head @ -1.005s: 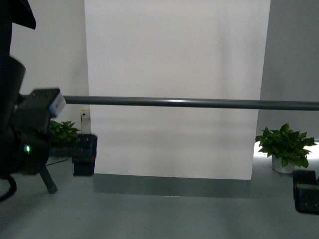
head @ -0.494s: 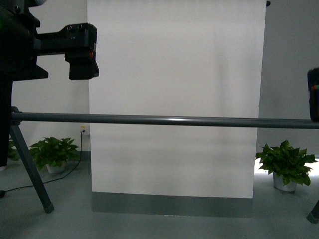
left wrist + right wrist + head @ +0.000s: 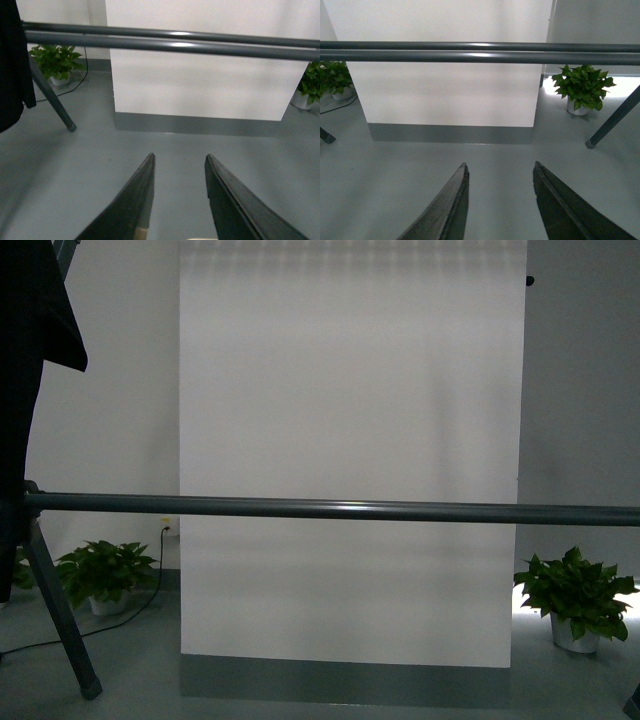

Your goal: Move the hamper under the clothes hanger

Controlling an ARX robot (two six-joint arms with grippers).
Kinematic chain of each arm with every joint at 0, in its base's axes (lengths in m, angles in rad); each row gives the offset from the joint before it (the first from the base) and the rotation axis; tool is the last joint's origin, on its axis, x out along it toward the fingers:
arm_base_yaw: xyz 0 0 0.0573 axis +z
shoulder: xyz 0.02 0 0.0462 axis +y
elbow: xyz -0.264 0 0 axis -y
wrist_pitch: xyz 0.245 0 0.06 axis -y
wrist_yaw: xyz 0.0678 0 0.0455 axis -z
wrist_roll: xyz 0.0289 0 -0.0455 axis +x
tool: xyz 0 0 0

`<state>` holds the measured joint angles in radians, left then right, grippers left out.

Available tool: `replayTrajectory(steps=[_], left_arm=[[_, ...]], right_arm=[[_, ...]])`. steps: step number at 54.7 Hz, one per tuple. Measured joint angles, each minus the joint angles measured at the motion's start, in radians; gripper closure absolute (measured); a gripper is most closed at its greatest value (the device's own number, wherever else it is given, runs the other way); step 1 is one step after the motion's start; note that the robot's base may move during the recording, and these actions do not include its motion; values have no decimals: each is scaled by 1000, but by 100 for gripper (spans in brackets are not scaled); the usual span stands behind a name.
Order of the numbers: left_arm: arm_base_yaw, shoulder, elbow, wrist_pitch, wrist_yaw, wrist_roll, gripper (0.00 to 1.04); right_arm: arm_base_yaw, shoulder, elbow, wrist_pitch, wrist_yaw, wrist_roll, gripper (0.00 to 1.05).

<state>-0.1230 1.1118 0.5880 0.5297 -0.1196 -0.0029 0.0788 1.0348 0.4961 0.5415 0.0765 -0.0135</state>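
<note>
Front view: neither arm shows; the clothes hanger [image 3: 330,509] fills the middle of the scene.
Clothes hanger axis: its long dark grey pole runs level from left to right across the whole width, in front of a white wall panel [image 3: 350,440].
Clothes hanger legs: one splayed leg [image 3: 60,625] slants down to the grey floor [image 3: 130,680] at the far left; another leg [image 3: 612,120] shows at the right in the right wrist view.
Black shirt: hangs at the left end of the pole [image 3: 25,390], reaching down past it.
Hamper: only a small beige edge [image 3: 141,233] shows at the near margin of the left wrist view, just beside the left gripper's fingers; too little to tell how it lies.
Left gripper [image 3: 179,165]: jaws spread apart with bare floor between them; the pole lies well beyond, crosswise to the fingers.
Right gripper [image 3: 500,170]: jaws likewise released, nothing between them; the pole crosses far ahead.
Plants: one potted plant [image 3: 105,575] at the left by the wall, another [image 3: 575,595] at the right.
</note>
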Motion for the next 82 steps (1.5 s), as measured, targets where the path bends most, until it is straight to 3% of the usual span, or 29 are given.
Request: replayTrajectory(steps=[5, 8, 11, 29, 82], left_arm=[[14, -44, -87, 32, 16, 0, 88], [24, -84, -150, 55, 26, 0, 101], [32, -113, -190, 68, 35, 0, 101], [120, -266, -371, 87, 113, 0, 101], [121, -730, -571, -143, 120, 0, 101]], right_arm=[[-11, -47, -81, 27, -8, 1, 83], [-47, -83, -135, 41, -67, 2, 95], [-63, -109, -169, 49, -71, 2, 103], [-77, -256, -320, 54, -74, 3, 103], [-77, -704, -491, -206, -75, 3, 103]])
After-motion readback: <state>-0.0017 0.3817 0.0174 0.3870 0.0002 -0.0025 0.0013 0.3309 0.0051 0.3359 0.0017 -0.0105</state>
